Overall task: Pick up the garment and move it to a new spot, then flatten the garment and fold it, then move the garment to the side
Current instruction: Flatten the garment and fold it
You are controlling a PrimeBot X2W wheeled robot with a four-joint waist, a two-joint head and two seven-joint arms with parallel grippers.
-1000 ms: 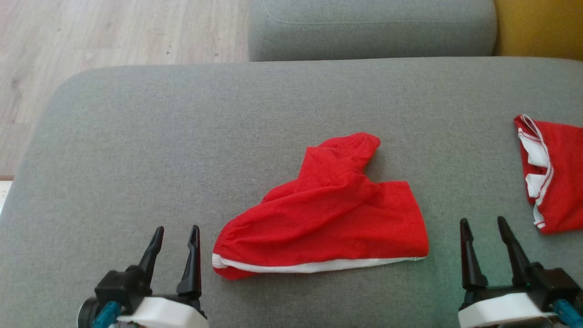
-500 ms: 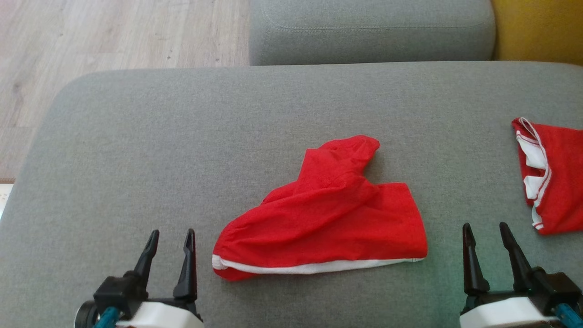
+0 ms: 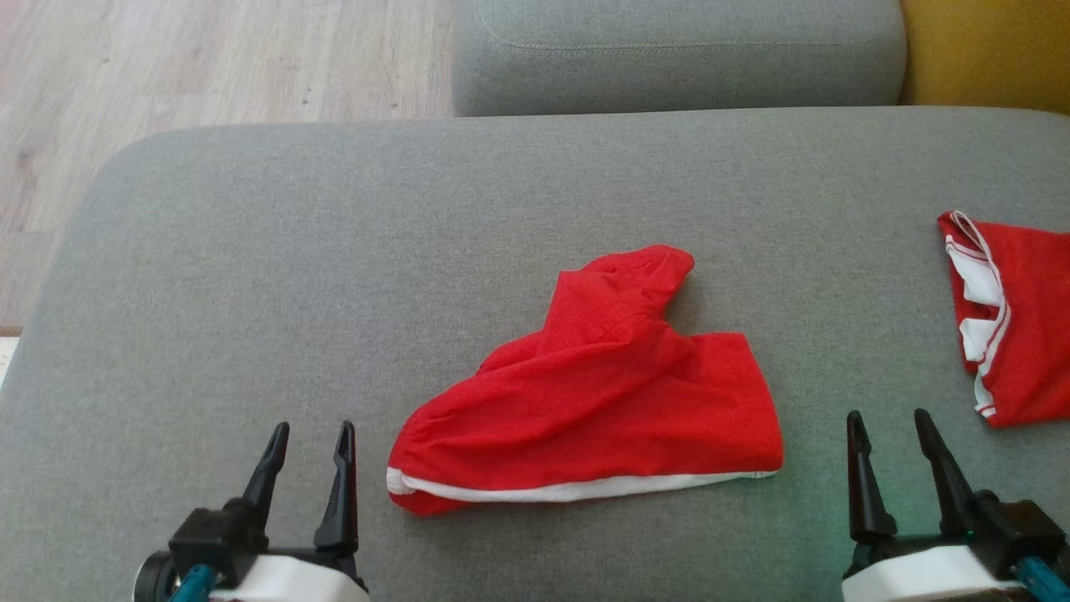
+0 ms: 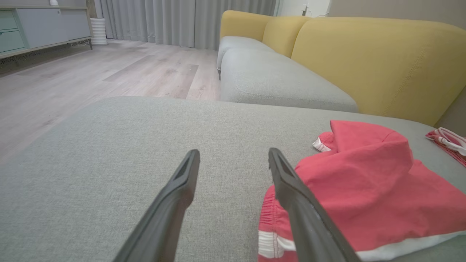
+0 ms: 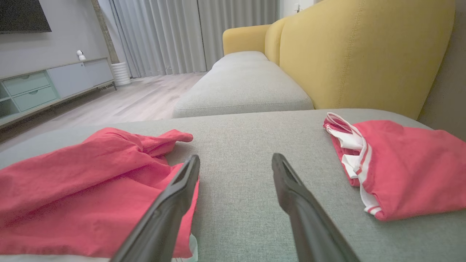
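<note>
A red garment (image 3: 602, 393) with a white band along its near edge lies rumpled in the middle of the grey sofa cushion (image 3: 334, 251). In the left wrist view the garment (image 4: 364, 189) sits right of my fingers; in the right wrist view the garment (image 5: 83, 182) sits left of them. My left gripper (image 3: 311, 431) stands open just left of the garment's near corner, nothing between its fingers. My right gripper (image 3: 888, 418) stands open to the garment's right, also holding nothing.
A second red cloth with white trim (image 3: 1016, 326) lies at the cushion's right edge, close to my right gripper. Another grey cushion (image 3: 677, 58) and a yellow backrest (image 3: 986, 54) are behind. Wood floor (image 3: 209, 67) drops off at the far left.
Both grippers have drawn back a little toward the bottom of the head view. The garment has not moved, and both grippers stay open.
</note>
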